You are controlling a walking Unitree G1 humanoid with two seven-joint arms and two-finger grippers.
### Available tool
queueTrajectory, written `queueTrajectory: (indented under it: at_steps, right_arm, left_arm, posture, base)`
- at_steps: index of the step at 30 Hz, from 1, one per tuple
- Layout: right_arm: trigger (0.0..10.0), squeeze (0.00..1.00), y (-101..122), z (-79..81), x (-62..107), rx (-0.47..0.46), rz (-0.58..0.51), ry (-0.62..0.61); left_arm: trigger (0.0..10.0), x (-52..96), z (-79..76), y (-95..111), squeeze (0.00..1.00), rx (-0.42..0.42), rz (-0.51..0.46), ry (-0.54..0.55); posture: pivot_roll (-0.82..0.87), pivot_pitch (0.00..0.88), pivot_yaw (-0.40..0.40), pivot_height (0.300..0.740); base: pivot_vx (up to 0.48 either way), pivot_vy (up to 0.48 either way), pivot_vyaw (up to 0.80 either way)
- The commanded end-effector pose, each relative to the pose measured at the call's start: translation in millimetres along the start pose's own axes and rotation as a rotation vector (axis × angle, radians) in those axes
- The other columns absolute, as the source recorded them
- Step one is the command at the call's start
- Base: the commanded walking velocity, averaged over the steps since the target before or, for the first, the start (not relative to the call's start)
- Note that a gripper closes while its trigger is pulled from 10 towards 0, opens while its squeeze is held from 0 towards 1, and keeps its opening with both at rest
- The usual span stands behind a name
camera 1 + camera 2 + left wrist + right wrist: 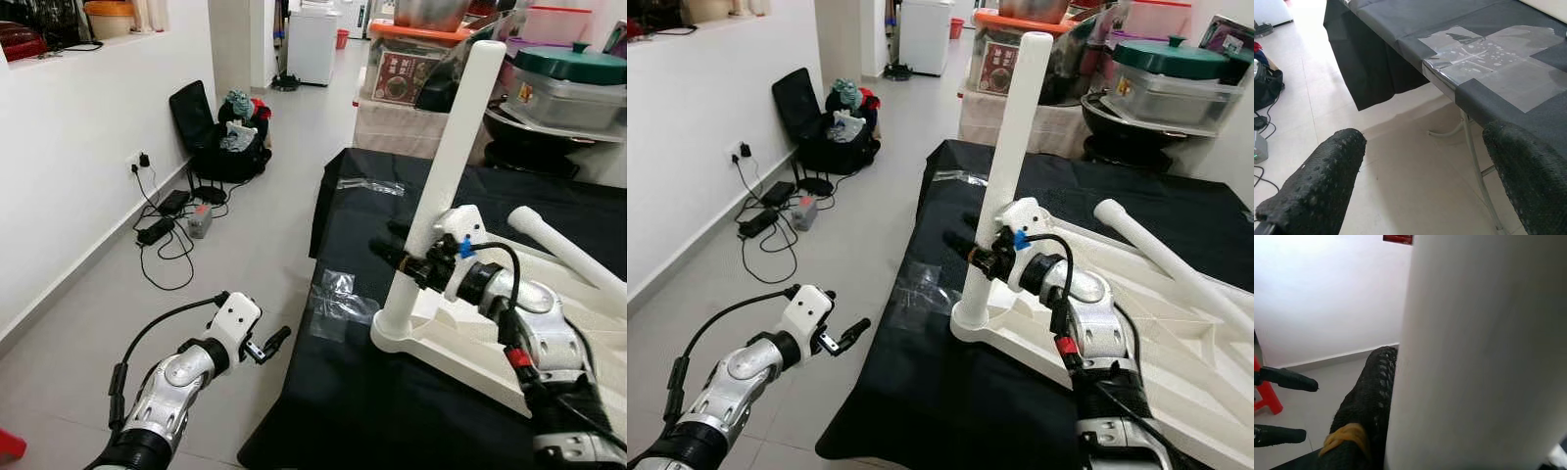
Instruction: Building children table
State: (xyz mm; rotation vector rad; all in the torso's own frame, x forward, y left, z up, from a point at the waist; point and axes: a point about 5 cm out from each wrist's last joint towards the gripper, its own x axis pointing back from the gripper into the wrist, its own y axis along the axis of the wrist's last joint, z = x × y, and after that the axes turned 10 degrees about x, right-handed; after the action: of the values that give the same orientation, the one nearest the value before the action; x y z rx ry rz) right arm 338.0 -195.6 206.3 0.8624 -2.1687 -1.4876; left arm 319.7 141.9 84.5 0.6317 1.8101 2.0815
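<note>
A white children's table top (1176,323) lies upside down on a table draped in black cloth (333,411). One white leg (451,166) stands upright in its near left corner socket. My right gripper (397,257) is shut on this leg low down; in the right wrist view the leg (1484,352) presses against one black finger (1364,406). A second white leg (1166,259) lies across the top. My left gripper (274,343) hangs open over the floor, left of the table's edge, with nothing between its fingers (1317,191).
Strips of clear tape are stuck on the cloth near the left edge. On the floor to the left are cables and a power strip (162,230) and a black bag (220,137). Shelves with pots and boxes (558,88) stand behind the table.
</note>
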Motion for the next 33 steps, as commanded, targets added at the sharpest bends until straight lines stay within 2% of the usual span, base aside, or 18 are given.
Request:
queueTrajectory:
  at_steps: [1, 2, 3, 4, 5, 6, 7, 9, 13, 17, 18, 23, 24, 25, 29, 30, 33]
  right_arm:
    - [0.0, 0.00, -0.9, -2.2, -0.1, 0.060, 0.032, -0.008]
    - [0.0, 0.00, -0.9, -2.2, -0.1, 0.060, 0.032, -0.008]
    - [0.0, 0.00, -5.1, -9.4, -0.1, 0.062, 0.086, -0.114]
    - [0.0, 0.00, -12.3, -20.7, 2.5, 0.067, 0.186, -0.300]
    - [0.0, 0.00, -17.3, -28.4, 5.6, 0.076, 0.258, -0.433]
    - [0.0, 0.00, -17.3, -28.4, 5.6, 0.076, 0.258, -0.433]
    - [0.0, 0.00, -22.0, -33.7, 11.7, 0.074, 0.325, -0.581]
    - [0.0, 0.00, -26.4, -32.0, 20.5, 0.020, 0.366, -0.759]
    - [0.0, 0.00, -24.5, -20.6, 22.3, -0.002, 0.361, -0.830]
    - [0.0, 0.00, -16.9, 20.5, 8.1, -0.069, 0.345, -0.844]
    - [0.0, 0.00, -16.9, 20.5, 8.1, -0.069, 0.345, -0.844]
    - [0.0, 0.00, -17.2, 46.7, -4.3, -0.106, 0.380, -0.827]
    - [6.5, 0.00, -18.4, 53.1, -7.8, -0.115, 0.392, -0.801]
    - [10.0, 0.00, -18.7, 57.0, -10.9, -0.130, 0.387, -0.776]
    - [10.0, 0.00, -15.5, 58.8, -12.6, -0.148, 0.354, -0.760]
    - [10.0, 1.00, -10.1, 56.6, -11.6, -0.167, 0.307, -0.757]
    - [10.0, 1.00, 0.2, 46.8, -10.5, -0.156, 0.231, -0.734]
  left_arm:
    - [10.0, 0.7, 0.9, -0.6, 0.00, -0.010, 0.004, -0.005]
    - [10.0, 0.7, 0.9, -0.6, 0.00, -0.010, 0.004, -0.005]
    - [10.0, -0.1, -0.2, -0.5, 0.00, -0.010, 0.004, -0.007]
    - [10.0, -0.8, -1.4, -0.4, 0.00, -0.009, 0.003, -0.010]
    - [10.0, -1.3, -2.1, -0.3, 0.00, -0.009, 0.002, -0.011]
    - [10.0, -1.3, -2.1, -0.3, 0.00, -0.009, 0.002, -0.011]
    - [10.0, -1.6, -2.6, -0.2, 0.00, -0.007, 0.002, -0.012]
    - [10.0, -1.4, -3.5, -0.7, 0.00, -0.006, 0.003, -0.013]
    - [10.0, -0.7, -4.5, -1.6, 0.00, -0.006, 0.006, -0.017]
    - [10.0, -1.0, -4.1, -2.2, 0.00, -0.007, 0.010, -0.017]
    - [10.0, -1.0, -4.1, -2.2, 0.00, -0.007, 0.010, -0.017]
    - [10.0, -1.6, -4.9, -2.3, 0.00, -0.007, 0.011, -0.019]
    - [10.0, -1.5, -4.8, -2.8, 0.00, -0.009, 0.014, -0.017]
    - [10.0, -1.4, -4.5, -3.1, 0.00, -0.009, 0.016, -0.016]
    - [10.0, -1.2, -3.7, -3.5, 0.00, -0.006, 0.018, -0.015]
    - [10.0, -1.0, -3.0, -3.6, 0.00, -0.005, 0.019, -0.015]
    - [10.0, -0.8, -1.9, -3.4, 0.00, -0.005, 0.019, -0.013]
  posture:
    - [0.10, 0.000, -0.103, 0.740]
    - [0.10, 0.000, -0.103, 0.740]
    - [0.10, 0.000, -0.103, 0.740]
    - [0.09, 0.000, -0.104, 0.740]
    - [0.09, 0.000, -0.104, 0.740]
    - [0.09, 0.000, -0.104, 0.740]
    - [0.09, 0.000, -0.100, 0.740]
    - [0.09, 0.000, -0.096, 0.740]
    - [0.09, 0.000, -0.094, 0.740]
    - [0.08, 0.000, -0.093, 0.740]
    - [0.08, 0.000, -0.093, 0.740]
    - [0.08, 0.000, -0.091, 0.740]
    - [0.08, 0.000, -0.092, 0.740]
    - [0.08, 0.000, -0.092, 0.740]
    - [0.08, 0.000, -0.092, 0.740]
    - [0.08, 0.000, -0.092, 0.740]
    - [0.08, 0.000, -0.093, 0.740]
  base:
    - [0.000, 0.000, 0.00]
    - [0.000, 0.000, 0.00]
    - [0.000, 0.000, 0.00]
    - [0.000, 0.000, 0.00]
    - [0.000, 0.000, 0.00]
    - [0.000, 0.000, 0.00]
    - [0.000, 0.000, 0.00]
    - [0.000, 0.000, 0.00]
    - [0.000, 0.000, 0.00]
    - [0.000, 0.000, 0.00]
    - [0.000, 0.000, 0.00]
    - [0.000, 0.000, 0.00]
    - [0.000, 0.000, 0.00]
    - [0.000, 0.000, 0.00]
    - [0.000, 0.000, 0.00]
    - [0.000, 0.000, 0.00]
    - [0.000, 0.000, 0.00]
